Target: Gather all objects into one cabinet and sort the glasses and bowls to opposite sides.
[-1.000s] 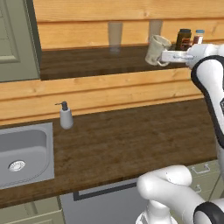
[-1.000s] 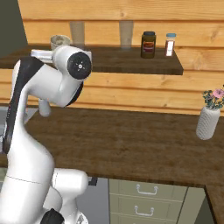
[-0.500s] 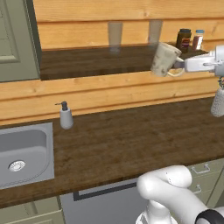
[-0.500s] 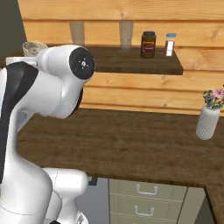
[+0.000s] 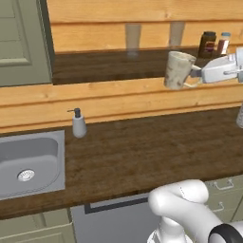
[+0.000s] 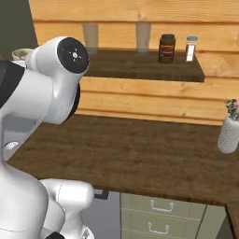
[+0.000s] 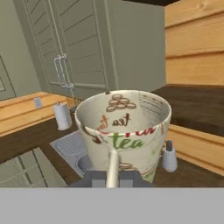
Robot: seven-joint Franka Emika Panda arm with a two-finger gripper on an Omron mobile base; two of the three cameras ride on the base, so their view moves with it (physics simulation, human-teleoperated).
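One mug (image 5: pixel 177 70) clamped by handle in claw (image 5: pixel 197 76), airborne above counter (image 5: pixel 142 147).

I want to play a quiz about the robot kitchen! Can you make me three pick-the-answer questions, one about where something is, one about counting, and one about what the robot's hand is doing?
1. Where is the soap dispenser?
A. On the counter beside the sink
B. On the wooden shelf
C. Inside the mug

2. How many jars stand on the shelf?
A. None
B. Two
C. Five

3. What is the gripper doing?
A. Hanging open with nothing in it
B. Holding the speckled mug in the air
C. Pressing the soap pump

Answers:
1. A, the left base view shows it standing on the counter, right of the basin.
2. B, the right base view shows a dark jar and a smaller white-capped one side by side.
3. B, the mug hangs above the counter, its handle at the gripper.
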